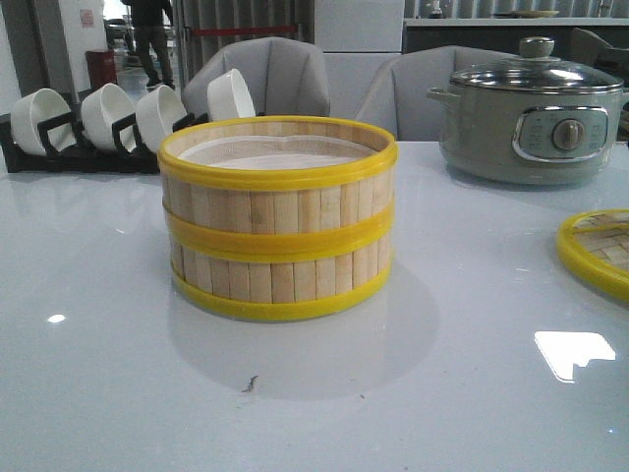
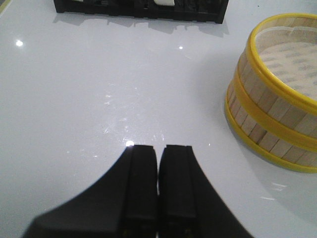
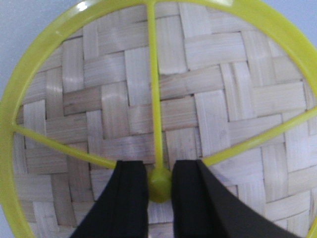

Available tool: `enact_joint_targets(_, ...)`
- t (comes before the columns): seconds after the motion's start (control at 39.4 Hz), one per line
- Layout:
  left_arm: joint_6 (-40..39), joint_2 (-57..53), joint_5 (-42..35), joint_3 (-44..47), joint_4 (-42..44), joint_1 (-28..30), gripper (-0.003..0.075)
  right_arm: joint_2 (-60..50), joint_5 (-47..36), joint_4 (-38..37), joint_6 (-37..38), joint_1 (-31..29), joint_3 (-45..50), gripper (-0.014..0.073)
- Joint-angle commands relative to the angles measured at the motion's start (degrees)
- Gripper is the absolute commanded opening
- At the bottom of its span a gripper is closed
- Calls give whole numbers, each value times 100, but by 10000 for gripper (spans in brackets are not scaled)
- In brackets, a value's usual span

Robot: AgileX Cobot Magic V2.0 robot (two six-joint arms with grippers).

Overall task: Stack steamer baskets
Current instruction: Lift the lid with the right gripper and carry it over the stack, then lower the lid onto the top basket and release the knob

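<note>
Two steamer baskets stand stacked in the middle of the table, the upper basket [image 1: 280, 202] squarely on the lower basket [image 1: 280, 280]. The white liner shows inside the upper one. The stack also shows in the left wrist view [image 2: 270, 106]. My left gripper [image 2: 159, 148] is shut and empty, over the bare table to the left of the stack. My right gripper [image 3: 159, 171] is over the flat woven lid [image 3: 208, 99], its fingers pressed on both sides of the lid's yellow knob [image 3: 159, 186]. Neither gripper shows in the front view.
The lid [image 1: 598, 251] lies at the table's right edge, partly out of frame. A grey-green electric pot [image 1: 536, 113] stands at the back right. A black rack [image 1: 59, 147] of white bowls stands at the back left, and it also shows in the left wrist view [image 2: 138, 10].
</note>
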Motion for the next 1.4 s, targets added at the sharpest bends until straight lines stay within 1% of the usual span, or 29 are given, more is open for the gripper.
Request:
enact_joint_targets(0.0,-6,-34,-438,-169,-8,-38,85,-579,-74,27,-42,183,-393,27)
enact_joint_targets(0.18,-6,-34,-438,-169,-8,-38,85,-924,273,27,-42,656,-1180,27)
enact_joint_targets(0.33,-6,-34,-438,-169,-8,-38,85,-935,866,27,-42,1192,-2111,27)
enact_joint_targets(0.43,-6,-34,-438,-169,-8,-38,85,-878,1111,27,-42,1598,-2677,27)
enact_joint_targets(0.58,-6,-34,-438,-169,-8,-38,85,-677,1344,31,-42,2386,-3305,27)
enact_joint_targets(0.74,-6,-34,-438,-169,-8,-38,85,-325,1297,31,-42,3292,-3694,27)
enact_joint_targets(0.86,-6,-34,-438,-169,-8,-38,85,113,1297,31,-47,3870,-4022,27)
enact_joint_targets(1.04,-6,-34,-438,-169,-8,-38,85,635,1273,25,-52,4222,-4504,27)
enact_joint_targets(1.19,-6,-34,-438,-169,-8,-38,85,923,1285,13,-52,4332,-4810,27)
enact_joint_targets(1.37,-6,-34,-438,-169,-8,-38,85,1032,1407,13,-52,4403,-4859,27)
